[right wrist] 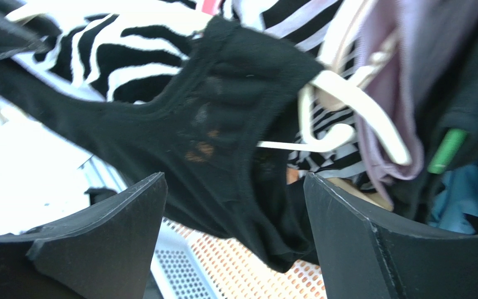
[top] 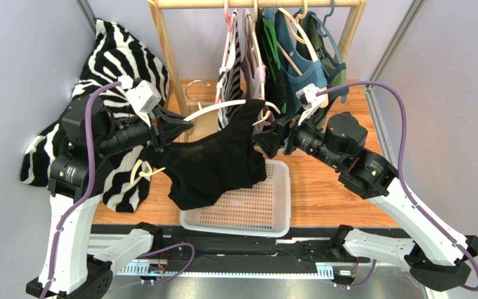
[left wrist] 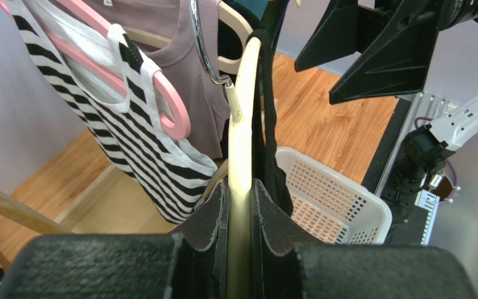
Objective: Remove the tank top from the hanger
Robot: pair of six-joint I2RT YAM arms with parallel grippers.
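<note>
The left gripper (top: 160, 129) is squeezed tight on a cream hanger (top: 213, 109). In the left wrist view its two black fingers (left wrist: 207, 218) press on both sides of the hanger's thin arm, and a black strap runs down right beside that arm.

The black tank top (top: 213, 165) hangs from this hanger. One shoulder is hooked over the far end of the hanger, so the top is not off yet. The rest of it droops down over the left back corner of a white basket (top: 272, 212) - whether it touches the basket I cannot tell.

The right gripper (top: 265, 142) is just beside the hooked shoulder. Its jaws are spread wide and hold nothing. In the right wrist view the black cloth shows between the two fingers but lies past them.

The basket stands at the near edge of the wooden desk (top: 329, 187), about in the middle. At the back edge is a wooden rack (top: 167, 56) with more tops on hangers - a striped one (left wrist: 129, 124) on a pink hanger (left wrist: 167, 106) is nearest. A zebra cloth (top: 114, 56) lies along the left side, under the left arm.
</note>
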